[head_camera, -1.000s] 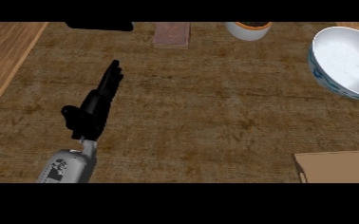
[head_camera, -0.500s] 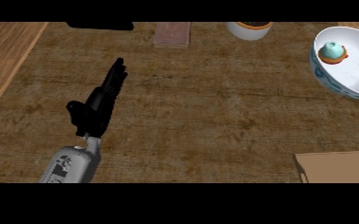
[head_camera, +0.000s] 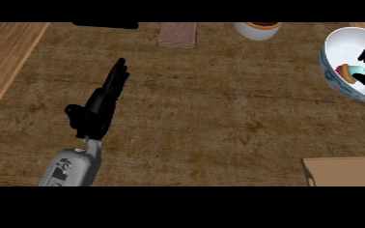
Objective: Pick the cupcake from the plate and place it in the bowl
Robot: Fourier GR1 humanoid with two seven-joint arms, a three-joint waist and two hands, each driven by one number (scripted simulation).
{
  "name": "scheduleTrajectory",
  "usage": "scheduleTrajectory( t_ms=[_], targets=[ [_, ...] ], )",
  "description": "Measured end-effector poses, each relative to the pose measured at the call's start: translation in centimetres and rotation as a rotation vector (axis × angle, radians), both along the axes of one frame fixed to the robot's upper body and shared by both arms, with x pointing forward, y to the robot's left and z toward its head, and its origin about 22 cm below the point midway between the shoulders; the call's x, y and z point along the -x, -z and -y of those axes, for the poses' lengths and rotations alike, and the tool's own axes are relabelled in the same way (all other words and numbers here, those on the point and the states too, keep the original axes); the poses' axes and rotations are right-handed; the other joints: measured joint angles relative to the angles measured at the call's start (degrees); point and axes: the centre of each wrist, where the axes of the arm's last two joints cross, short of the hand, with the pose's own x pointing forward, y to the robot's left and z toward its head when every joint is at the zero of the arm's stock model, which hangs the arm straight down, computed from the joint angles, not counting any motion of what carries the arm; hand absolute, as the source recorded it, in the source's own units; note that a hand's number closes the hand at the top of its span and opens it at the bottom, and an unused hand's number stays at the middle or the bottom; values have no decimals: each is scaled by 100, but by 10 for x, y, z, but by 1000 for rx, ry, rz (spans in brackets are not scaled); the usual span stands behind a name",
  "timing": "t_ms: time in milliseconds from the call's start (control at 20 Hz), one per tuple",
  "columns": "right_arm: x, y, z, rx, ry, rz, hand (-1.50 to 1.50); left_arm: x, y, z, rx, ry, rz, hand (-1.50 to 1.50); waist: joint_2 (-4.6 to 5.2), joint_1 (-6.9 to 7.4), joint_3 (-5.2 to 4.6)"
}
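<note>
Now the cupcake [head_camera: 347,72], upright a second ago, lies tipped inside the bowl [head_camera: 333,48] at the frame's right edge, the right hand [head_camera: 362,57] barely showing there, fingers unreadable, so placement looks nearly done; the left hand [head_camera: 100,107] rests open on the worktop [head_camera: 214,111].

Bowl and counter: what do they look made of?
Bowl: likely glazed ceramic, going by the smooth white inside and the blue pattern on the outer wall. Counter: looks like matte wood, brown with streaky grain and no shine; it could also be a wood-look laminate.
</note>
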Motion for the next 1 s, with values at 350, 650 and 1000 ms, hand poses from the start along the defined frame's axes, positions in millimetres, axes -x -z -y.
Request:
scheduleTrajectory(
  t_ms=[350, 650, 1000],
  targets=[
    [-1, 6, 4, -167, -92, -15, -150, 0, 3, 2, 1, -8, -2, 0, -9, -57, 9],
    [-1, -15, 15, -324, -32, 85, -150, 1, 5, 2, -1, -22, -3, 0, -30, -107, 7],
    [12, -33, 38, -463, 47, 56, -150, 1, 0, 1, 1, -25, 2, 0, -26, -120, 9]
  ],
)
